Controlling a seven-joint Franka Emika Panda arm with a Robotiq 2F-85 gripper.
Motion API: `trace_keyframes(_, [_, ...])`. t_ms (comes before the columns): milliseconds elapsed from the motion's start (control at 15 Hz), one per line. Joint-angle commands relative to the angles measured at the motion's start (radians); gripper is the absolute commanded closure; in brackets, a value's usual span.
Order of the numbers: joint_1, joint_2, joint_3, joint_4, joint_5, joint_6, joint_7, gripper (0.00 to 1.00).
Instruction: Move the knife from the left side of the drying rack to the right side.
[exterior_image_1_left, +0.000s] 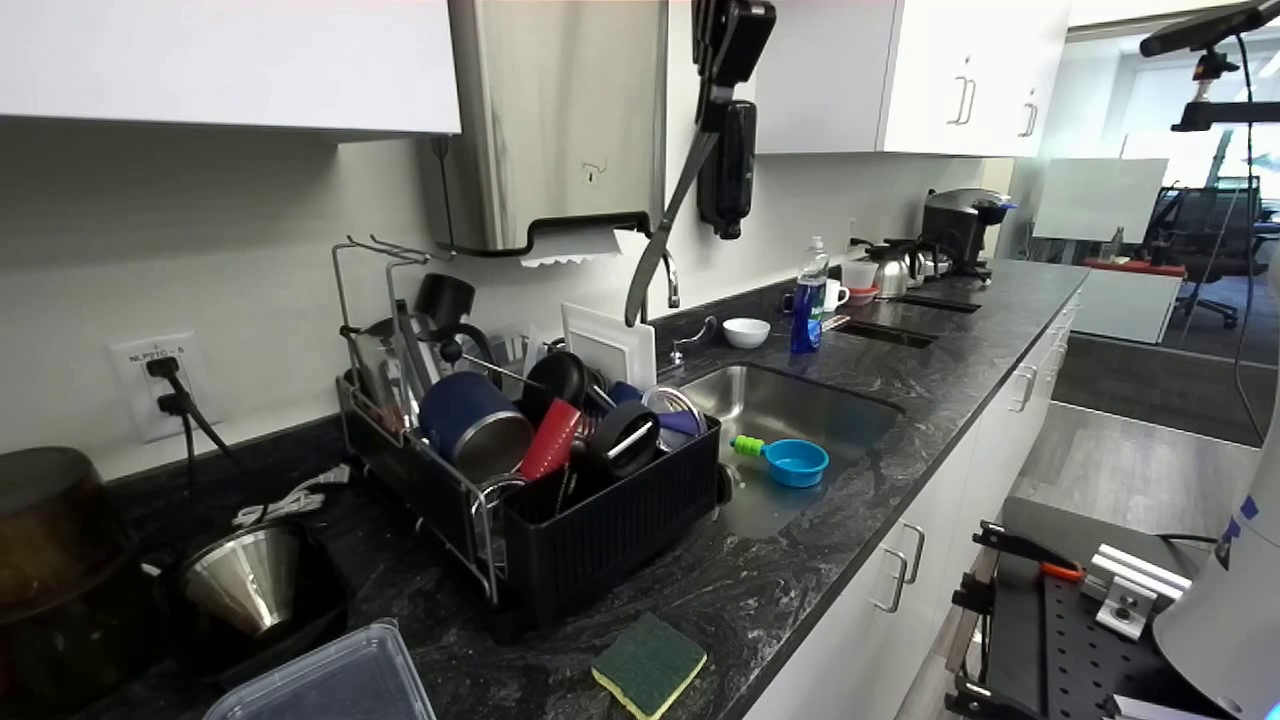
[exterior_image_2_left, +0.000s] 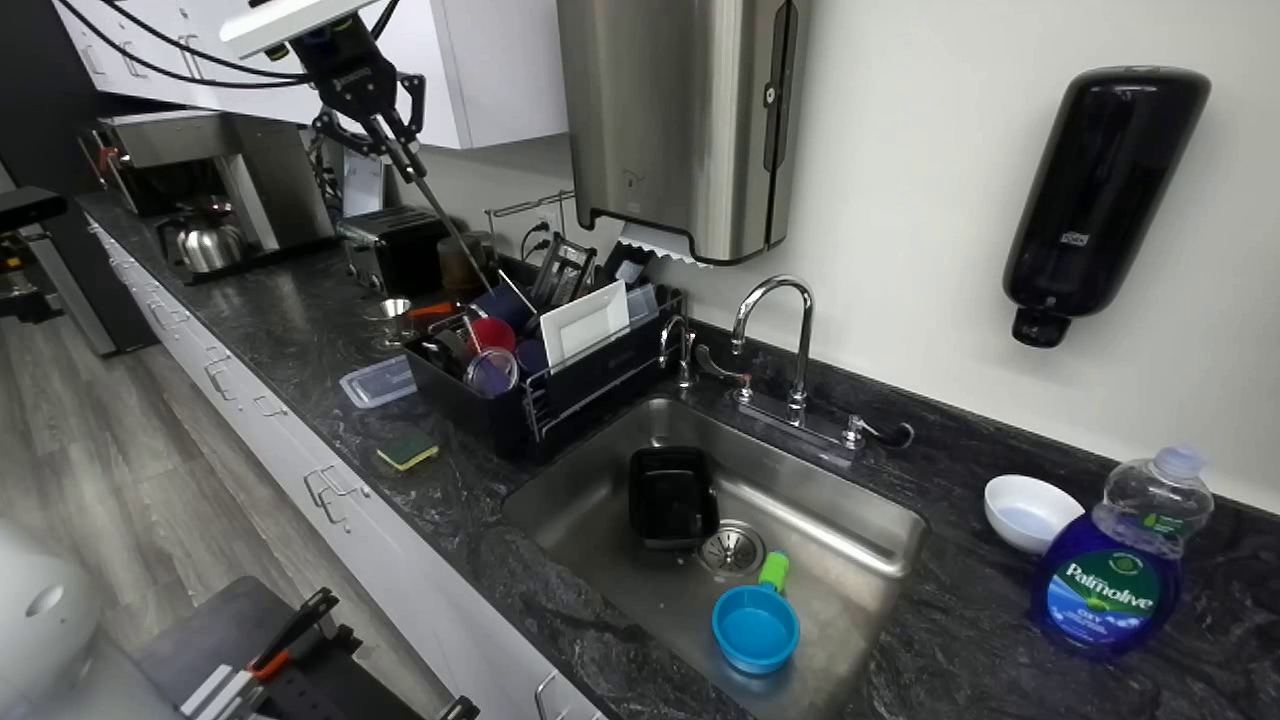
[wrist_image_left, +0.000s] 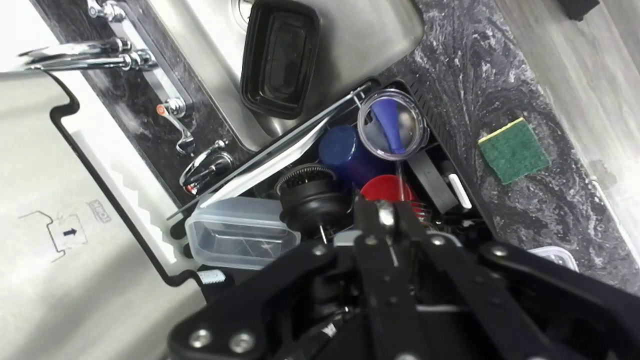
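Dark veined counter (exterior_image_2_left: 560, 600) runs along a pale wall (exterior_image_2_left: 900, 260) below the gripper (exterior_image_2_left: 412, 170), a steel towel dispenser (exterior_image_2_left: 670, 120) mounted near the fingers (wrist_image_left: 369, 225). Those are clamped together on the knife (exterior_image_1_left: 678, 195), which slants down from them. Under the fingers stands the crowded drying rack (exterior_image_1_left: 620, 540), just beside a sink (exterior_image_2_left: 590, 540).

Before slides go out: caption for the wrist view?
End effector holds a knife over a crowded drying rack, black container in the adjacent sink.

The dark counter (exterior_image_1_left: 745, 575) bears the drying rack (exterior_image_1_left: 625, 530), sponge (exterior_image_1_left: 652, 655), bowl (exterior_image_1_left: 746, 333).
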Motion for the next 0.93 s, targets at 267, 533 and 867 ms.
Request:
trace_keyframes(267, [-0.012, 0.065, 0.0, 0.084, 0.011, -0.186, 0.112, 0.97])
trace_keyframes(533, [-0.014, 0.082, -0.01, 0.083, 0.019, -0.222, 0.131, 0.97])
trace_keyframes(867, [-0.01, 0.097, -0.011, 0.093, 0.039, -0.258, 0.136, 0.97])
